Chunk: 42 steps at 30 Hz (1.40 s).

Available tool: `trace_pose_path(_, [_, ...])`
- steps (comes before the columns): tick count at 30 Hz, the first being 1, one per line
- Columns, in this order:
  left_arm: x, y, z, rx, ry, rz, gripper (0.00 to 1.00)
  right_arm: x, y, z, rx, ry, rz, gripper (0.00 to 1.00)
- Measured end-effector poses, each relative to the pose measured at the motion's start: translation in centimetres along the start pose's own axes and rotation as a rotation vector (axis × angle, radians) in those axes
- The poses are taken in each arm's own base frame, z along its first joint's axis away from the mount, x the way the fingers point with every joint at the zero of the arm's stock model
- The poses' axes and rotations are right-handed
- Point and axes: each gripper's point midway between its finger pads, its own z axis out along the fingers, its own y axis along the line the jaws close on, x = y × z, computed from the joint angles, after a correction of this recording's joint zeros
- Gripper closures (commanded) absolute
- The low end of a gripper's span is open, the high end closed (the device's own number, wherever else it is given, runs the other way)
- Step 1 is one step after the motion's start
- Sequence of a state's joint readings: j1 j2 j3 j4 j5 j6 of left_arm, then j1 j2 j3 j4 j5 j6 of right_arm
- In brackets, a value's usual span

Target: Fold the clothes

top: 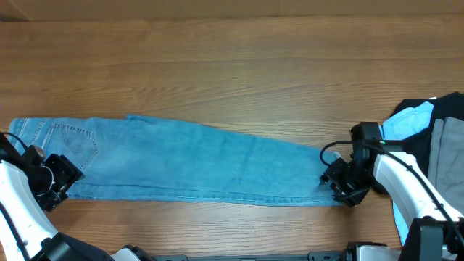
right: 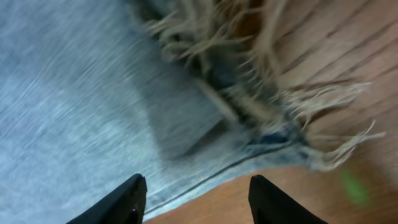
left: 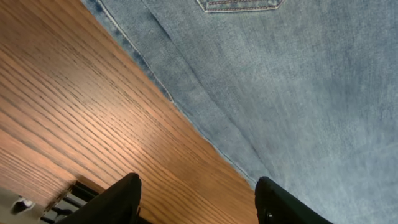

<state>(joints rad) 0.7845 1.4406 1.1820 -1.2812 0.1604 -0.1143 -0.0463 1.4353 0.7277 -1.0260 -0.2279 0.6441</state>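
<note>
Denim, light blue: the jeans (top: 196, 163) lie flat w/ their length running across the table (top: 232, 58), waistband (top: 16, 129) at the left end, frayed hem (right: 292, 99) at the right, nearer the front edge than the back. Only one leg-width band shows from overhead, w/ one back pocket (top: 78, 141) facing up, so prob. the legs are already laid one on the other lengthwise; that's a judgement, the layers can't be seen. No crosswise fold yet: the full length is stretched out, so the hem-to-waist fold(s) are left, i.e. approx. half done at most. Left gripper (top: 56, 176) sits at the near corner of the waist end; its wrist view shows the fingers (left: 121, 199) wide apart over the side seam (left: 205, 134) and bare wood, nothing between them. Right gripper (top: 339, 177) is at the hem end, fingers (right: 121, 200) also spread wide just over the hem's edge, cloth not pinched. Whether either tip touches the fabric, can't tell. Beyond the hem end, at the table's right, a heap of other garments (top: 435, 123) (black, cyan, grey) isn't part of this job.
</note>
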Motion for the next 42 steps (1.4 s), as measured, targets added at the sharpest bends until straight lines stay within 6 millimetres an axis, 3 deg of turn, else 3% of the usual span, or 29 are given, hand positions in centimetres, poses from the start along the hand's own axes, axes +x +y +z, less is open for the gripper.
trace_pose_path(7, [0.0, 0.0, 0.0, 0.002, -0.002, 0.000, 0.37, -0.5, -0.4, 1.9, -0.038, -0.022, 0.038, 0.55])
trace_pose_path(9, [-0.1, -0.1, 0.0, 0.003, -0.003, 0.000, 0.34, -0.6, -0.4, 2.1, -0.045, -0.029, 0.047, 0.61])
trace_pose_path(11, [-0.1, -0.1, 0.0, 0.005, -0.003, -0.001, 0.34, -0.6, -0.5, 2.1, -0.044, -0.029, 0.063, 0.76])
trace_pose_path(13, [-0.1, -0.1, 0.0, 0.004, -0.002, -0.003, 0.33, -0.5, -0.7, 2.2, -0.042, -0.026, 0.067, 0.84])
trace_pose_path(17, [-0.1, -0.1, 0.0, 0.005, -0.002, -0.007, 0.33, -0.3, -0.7, 2.2, -0.042, -0.018, 0.043, 0.84])
trace_pose_path(21, [-0.1, -0.1, 0.0, 0.006, -0.003, -0.007, 0.33, 0.0, -0.9, 1.8, -0.024, -0.001, 0.016, 0.72])
trace_pose_path(23, [-0.1, -0.1, 0.0, 0.008, -0.002, -0.007, 0.33, -0.3, -0.7, 1.6, -0.024, -0.011, 0.008, 0.71])
trace_pose_path(31, [-0.1, -0.2, 0.0, 0.012, -0.002, -0.007, 0.34, -1.4, -0.3, 1.3, -0.029, -0.060, -0.016, 0.96])
trace_pose_path(37, [-0.1, -0.2, 0.0, 0.012, -0.002, -0.007, 0.34, -1.4, -0.3, 0.8, -0.017, -0.057, -0.027, 0.96])
trace_pose_path(42, [-0.1, -0.2, 0.0, 0.012, -0.002, -0.008, 0.34, -1.5, 0.9, -1.8, -0.021, -0.047, -0.070, 0.96])
